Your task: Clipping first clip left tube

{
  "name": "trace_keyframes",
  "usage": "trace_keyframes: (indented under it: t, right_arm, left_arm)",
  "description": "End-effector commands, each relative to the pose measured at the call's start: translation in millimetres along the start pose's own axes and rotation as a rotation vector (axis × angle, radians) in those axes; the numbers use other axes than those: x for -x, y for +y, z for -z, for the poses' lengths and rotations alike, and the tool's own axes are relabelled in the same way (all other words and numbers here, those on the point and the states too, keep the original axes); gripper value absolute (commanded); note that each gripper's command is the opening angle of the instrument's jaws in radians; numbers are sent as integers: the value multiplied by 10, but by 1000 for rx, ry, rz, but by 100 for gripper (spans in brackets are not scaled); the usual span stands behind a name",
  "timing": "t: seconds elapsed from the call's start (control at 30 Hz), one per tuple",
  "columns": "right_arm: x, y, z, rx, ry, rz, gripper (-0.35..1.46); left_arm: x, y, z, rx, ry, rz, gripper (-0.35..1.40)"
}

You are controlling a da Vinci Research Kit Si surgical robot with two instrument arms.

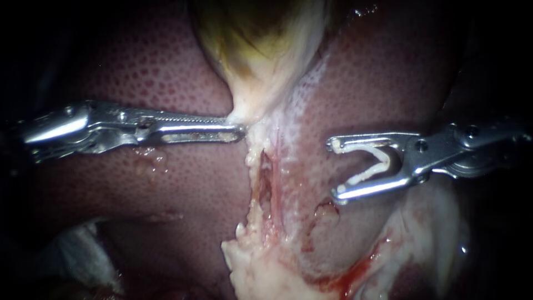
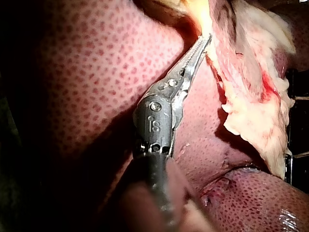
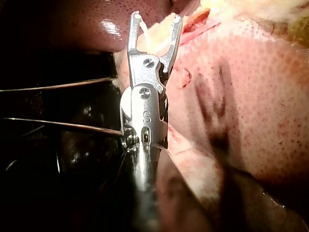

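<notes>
My right instrument, its end effector spread around the white V-shaped clip it holds, faces the pale fleshy tube, which runs crosswise to that mouth, near but apart, below the yellowish gallbladder neck that my left instrument grips shut.

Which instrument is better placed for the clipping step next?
Right. The right instrument carries a white clip in its jaws and touches nothing else. The left instrument is busy gripping the gallbladder at its neck.
</notes>
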Motion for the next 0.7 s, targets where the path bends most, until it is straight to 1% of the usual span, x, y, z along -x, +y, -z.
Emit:
trace_keyframes:
  t: [0.03, 0.1, 0.17, 0.23, 0.27, 0.3, 0.4, 0.43, 0.5, 0.57, 0.7]
  right_arm:
    - [0, 0, 0, 0, 0, 0, 49]
    - [1, 0, 0, 0, 0, 0, 49]
    - [1, 0, 0, 0, 0, 0, 49]
    - [1, 0, 0, 0, 0, 0, 49]
    - [1, 0, -1, 0, 0, 0, 50]
    - [1, 0, -1, 0, 0, 1, 50]
    - [2, 1, -2, 1, 0, 1, 50]
    - [3, 1, -2, 1, 0, 1, 50]
    - [3, 1, -3, 2, 0, 1, 50]
    - [2, 1, -4, 2, 0, 1, 50]
    - [2, 1, -6, 3, 0, 1, 51]
  left_arm:
    - [0, 0, 1, 2, 0, 0, -35]
    - [0, 0, 4, 3, 0, 0, -35]
    - [-3, -1, 11, -1, 0, 2, -35]
    - [-10, -4, 21, -6, 1, 6, -35]
    - [-17, -6, 29, -12, 4, 10, -35]
    - [-22, -8, 35, -14, 10, 14, -35]
    - [-42, -13, 62, -27, 52, 29, -35]
    - [-49, -14, 72, -34, 72, 23, -35]
    - [-59, -15, 86, -42, 89, 15, -35]
    - [-66, -13, 97, -45, 97, 9, -35]
    - [-67, -5, 103, -49, 105, 5, -35]
